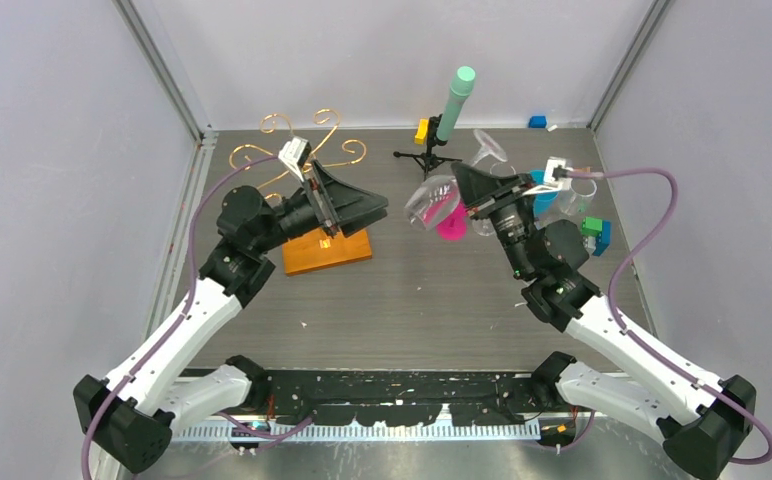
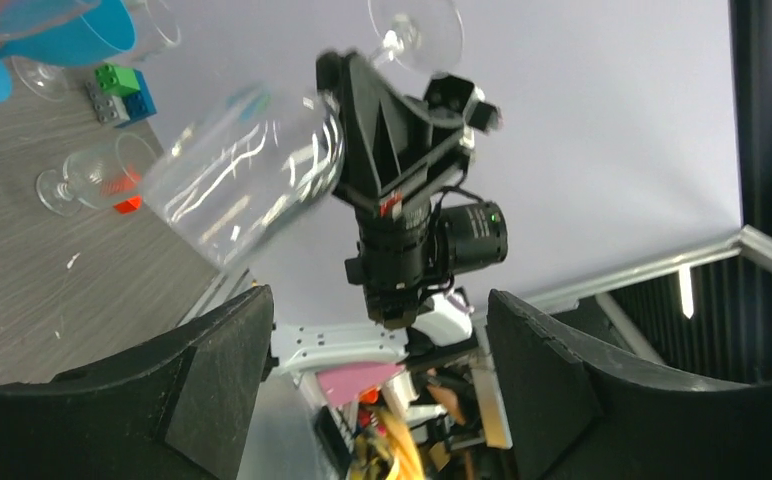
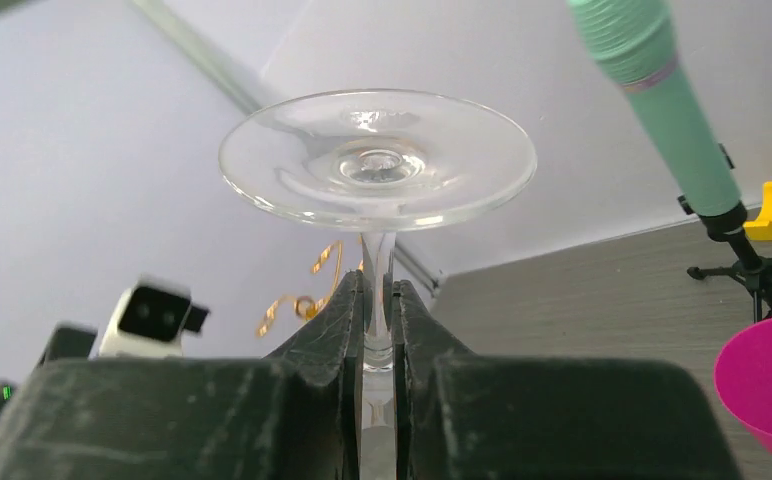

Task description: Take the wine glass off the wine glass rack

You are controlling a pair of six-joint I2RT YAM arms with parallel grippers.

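The clear wine glass (image 1: 432,203) hangs in the air over the table's middle, off the rack, tilted with its foot (image 1: 489,148) toward the back. My right gripper (image 1: 465,182) is shut on its stem (image 3: 377,290), and the round foot (image 3: 377,160) shows just beyond the jaws. My left gripper (image 1: 374,208) is open and holds nothing, a short way left of the bowl (image 2: 242,175). Its fingers (image 2: 212,380) stand wide apart. The wine glass rack, gold scrolls (image 1: 302,140) on an orange-brown wooden base (image 1: 327,250), stands behind and under my left arm.
A black tripod with a mint-green cylinder (image 1: 454,100) stands at the back centre, beside a yellow block (image 1: 421,130). A pink cup (image 1: 452,225) sits under the held glass. More glasses and a blue cup (image 1: 562,195) and a green-blue block (image 1: 594,232) crowd the right side.
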